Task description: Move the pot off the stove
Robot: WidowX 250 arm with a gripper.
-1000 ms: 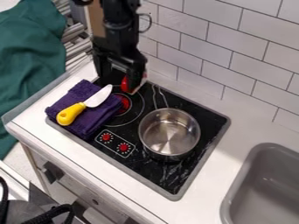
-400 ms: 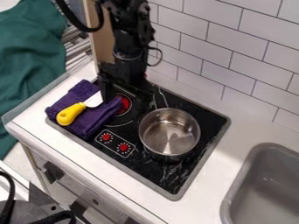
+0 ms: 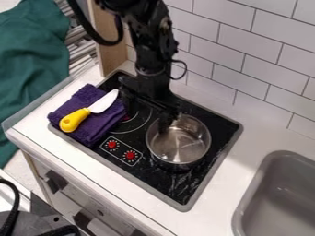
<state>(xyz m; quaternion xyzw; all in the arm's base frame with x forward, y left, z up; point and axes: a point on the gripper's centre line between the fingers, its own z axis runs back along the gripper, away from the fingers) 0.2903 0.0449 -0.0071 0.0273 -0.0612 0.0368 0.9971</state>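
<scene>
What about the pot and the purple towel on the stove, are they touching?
Apart. The camera view shows a strip of bare black stovetop between the pot and the purple towel.

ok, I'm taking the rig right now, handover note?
End effector: open, one finger over the upper-left rim of the pot as the camera sees it. Contact unclear; no grip on it.
Pot: upright on the right part of the stove, no lid.
Also there: knife lying on a folded purple towel, on the stove's left side.
Done: end effector is at the pot; pot not off the stove.
Left: grasp pot, lift, set down off the stove. Counter between stove and sink looks a plausible spot.
</scene>
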